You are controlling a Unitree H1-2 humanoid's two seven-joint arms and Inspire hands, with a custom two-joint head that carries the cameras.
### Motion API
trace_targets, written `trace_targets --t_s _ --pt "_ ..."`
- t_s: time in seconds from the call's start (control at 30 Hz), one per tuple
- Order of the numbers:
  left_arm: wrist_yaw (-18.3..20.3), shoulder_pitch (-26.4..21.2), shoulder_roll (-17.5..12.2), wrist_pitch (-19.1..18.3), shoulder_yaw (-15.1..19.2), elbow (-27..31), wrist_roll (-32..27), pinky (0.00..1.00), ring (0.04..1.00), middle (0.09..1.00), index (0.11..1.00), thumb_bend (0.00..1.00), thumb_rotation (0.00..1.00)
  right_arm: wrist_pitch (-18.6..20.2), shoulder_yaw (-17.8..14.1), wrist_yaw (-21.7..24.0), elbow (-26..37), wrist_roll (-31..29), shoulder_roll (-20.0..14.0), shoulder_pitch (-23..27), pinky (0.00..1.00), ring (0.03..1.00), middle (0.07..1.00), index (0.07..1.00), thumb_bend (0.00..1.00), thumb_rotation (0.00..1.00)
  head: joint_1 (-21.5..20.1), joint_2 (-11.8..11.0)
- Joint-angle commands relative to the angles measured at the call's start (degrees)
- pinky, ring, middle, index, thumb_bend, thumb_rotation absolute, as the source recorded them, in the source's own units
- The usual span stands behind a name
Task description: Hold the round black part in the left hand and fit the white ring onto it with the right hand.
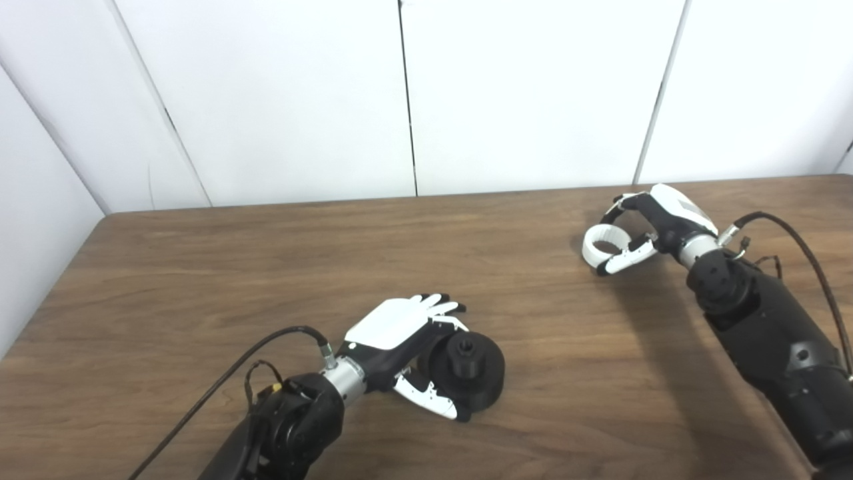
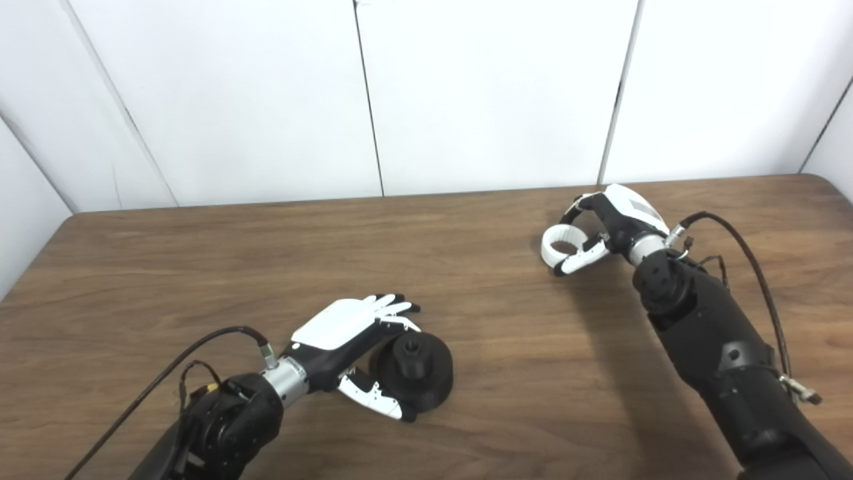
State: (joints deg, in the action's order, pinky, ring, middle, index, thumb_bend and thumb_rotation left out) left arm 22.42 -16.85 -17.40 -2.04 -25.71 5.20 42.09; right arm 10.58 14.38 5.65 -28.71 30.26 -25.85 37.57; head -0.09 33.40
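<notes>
Holding the black part (image 1: 466,370) at the near centre of the bench (image 1: 200,267), the left robot hand (image 1: 406,340) has its fingers curled over the part's far side and its thumb under the near side; the part appears to rest on the bench, hub facing up. The right robot hand (image 1: 650,230) sits far right, thumb and fingers pinched on the white ring (image 1: 603,245), which appears just above or on the surface; contact cannot be confirmed.

Risks, as judged from here:
- The pinch covers only one side of the ring. A knock against the hub could twist it out of the grasp.
- The ring's bore faces mostly upward, as does the hub. If tilted, the ring would meet the hub skewed and jam.
- The left thumb lies just beside the part's face and may block seating.

Clearance: the two hands are well apart, with bare bench between them. The right hand is near the far edge and wall; the transfer path runs leftward and nearer, unobstructed.
</notes>
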Motion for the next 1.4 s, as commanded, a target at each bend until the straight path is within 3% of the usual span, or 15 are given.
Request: trace_targets --t_s 0.0,0.27,0.53,0.73,1.37 --pt "-0.46 -1.29 0.13 0.69 0.10 0.19 0.31 1.00 1.000 0.949 0.707 0.97 0.48 -1.75 -1.06 -2.10 0.75 0.03 -0.25 3.00 1.00 0.965 0.879 0.493 0.52 0.14 0.08 0.05" --pt "0.07 -1.55 0.16 0.54 0.06 0.09 0.06 1.00 1.000 0.954 0.713 0.97 0.49 -2.03 -1.28 -2.17 1.25 0.04 -0.38 2.79 1.00 0.964 0.874 0.492 0.52 0.14 0.14 0.10" --pt "0.70 -1.68 0.07 0.27 -0.01 -0.03 0.02 1.00 1.000 0.958 0.713 0.97 0.49 -1.06 -1.53 -0.92 5.09 -0.05 -0.69 2.03 0.90 0.952 0.867 0.492 0.52 0.14 0.10 0.02" --pt "0.93 -1.67 0.19 -0.09 -0.05 0.12 0.28 1.00 1.000 0.958 0.715 0.98 0.49 -0.54 -1.54 0.28 8.03 0.14 -1.18 1.42 0.89 0.949 0.867 0.492 0.52 0.14 0.07 0.05" --pt "0.79 -2.12 0.46 0.20 -0.06 -0.91 0.36 1.00 1.000 0.957 0.709 0.97 0.48 3.56 -1.51 9.29 26.60 0.14 -1.58 -2.21 0.92 0.957 0.863 0.492 0.52 0.15 -0.03 0.17"
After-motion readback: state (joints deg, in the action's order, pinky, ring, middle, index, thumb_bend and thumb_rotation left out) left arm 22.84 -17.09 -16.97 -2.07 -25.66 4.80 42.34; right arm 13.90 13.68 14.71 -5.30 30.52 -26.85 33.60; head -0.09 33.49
